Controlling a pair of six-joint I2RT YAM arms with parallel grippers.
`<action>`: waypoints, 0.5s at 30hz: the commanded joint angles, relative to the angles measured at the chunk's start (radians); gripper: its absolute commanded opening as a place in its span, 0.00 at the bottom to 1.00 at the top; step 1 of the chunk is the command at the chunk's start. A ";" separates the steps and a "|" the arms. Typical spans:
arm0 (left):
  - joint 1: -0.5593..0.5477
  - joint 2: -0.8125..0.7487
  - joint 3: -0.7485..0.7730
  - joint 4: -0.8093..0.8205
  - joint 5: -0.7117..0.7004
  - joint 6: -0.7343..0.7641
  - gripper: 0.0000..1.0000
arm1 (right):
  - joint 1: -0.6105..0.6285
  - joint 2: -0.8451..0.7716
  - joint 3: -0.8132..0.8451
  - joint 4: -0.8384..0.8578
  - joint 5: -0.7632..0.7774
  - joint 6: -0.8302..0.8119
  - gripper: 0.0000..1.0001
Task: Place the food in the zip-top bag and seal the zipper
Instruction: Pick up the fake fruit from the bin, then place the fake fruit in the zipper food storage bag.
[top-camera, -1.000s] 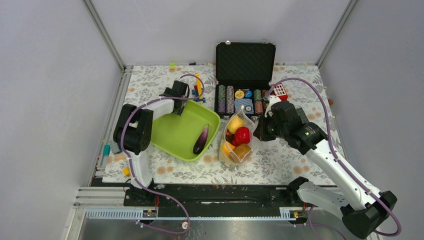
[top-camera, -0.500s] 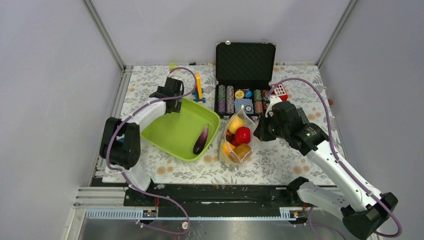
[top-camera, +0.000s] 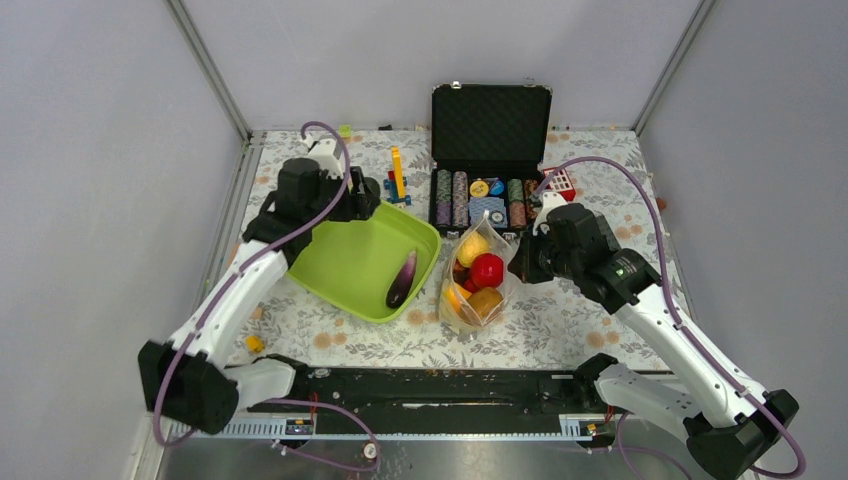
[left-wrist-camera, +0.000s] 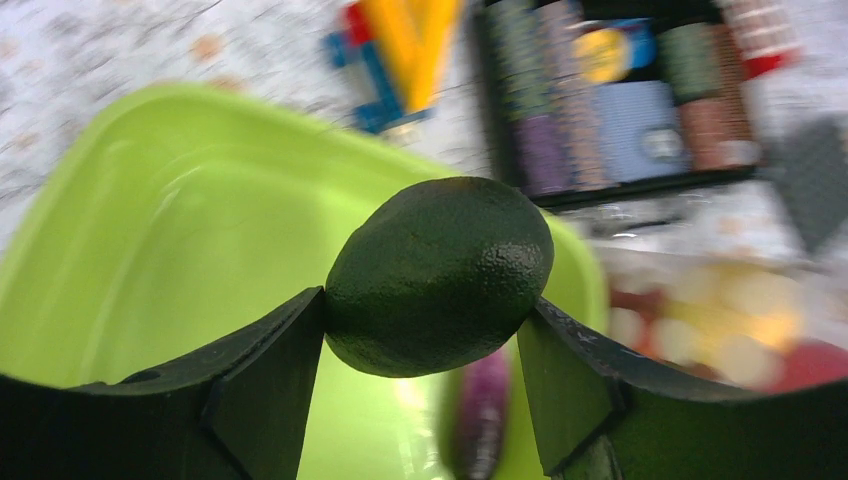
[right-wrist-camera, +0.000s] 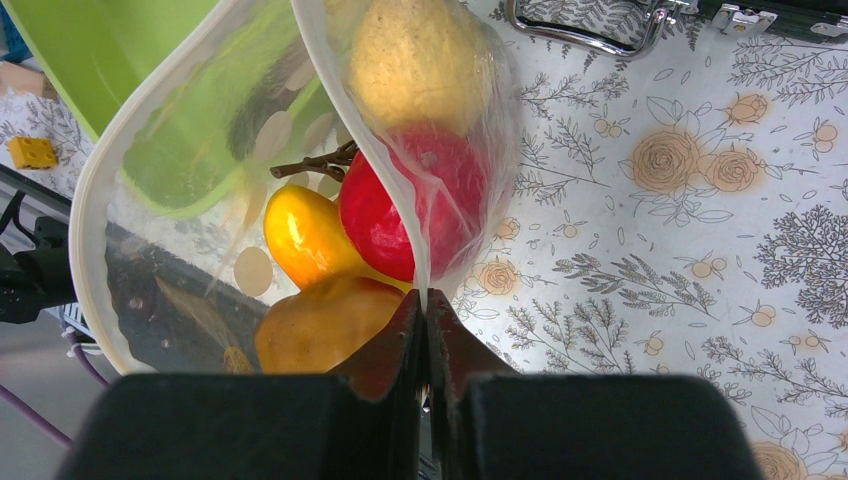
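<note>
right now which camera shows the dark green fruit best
Left wrist: the dark green fruit sits large and sharp in the left gripper. Top external shows it small and dark at that gripper; right wrist doesn't show it.

Robot lab cell: grey panel walls (top-camera: 100, 150), aluminium frame posts (top-camera: 208, 70), floral-clothed table (top-camera: 550, 325).

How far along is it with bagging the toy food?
Done: several fruits sit in the zip-top bag, which the right gripper pinches open. In hand: the left gripper holds a dark green fruit over the green tray. Left: that fruit, the purple eggplant, then sealing.
</note>
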 joint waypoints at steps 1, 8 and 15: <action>-0.012 -0.131 -0.052 0.219 0.367 -0.130 0.00 | 0.004 -0.021 -0.003 0.028 -0.026 -0.005 0.06; -0.179 -0.245 -0.069 0.322 0.459 -0.158 0.03 | 0.003 -0.031 -0.008 0.028 -0.028 0.002 0.07; -0.405 -0.215 -0.025 0.328 0.431 -0.144 0.06 | 0.004 -0.059 -0.012 0.028 -0.035 0.004 0.07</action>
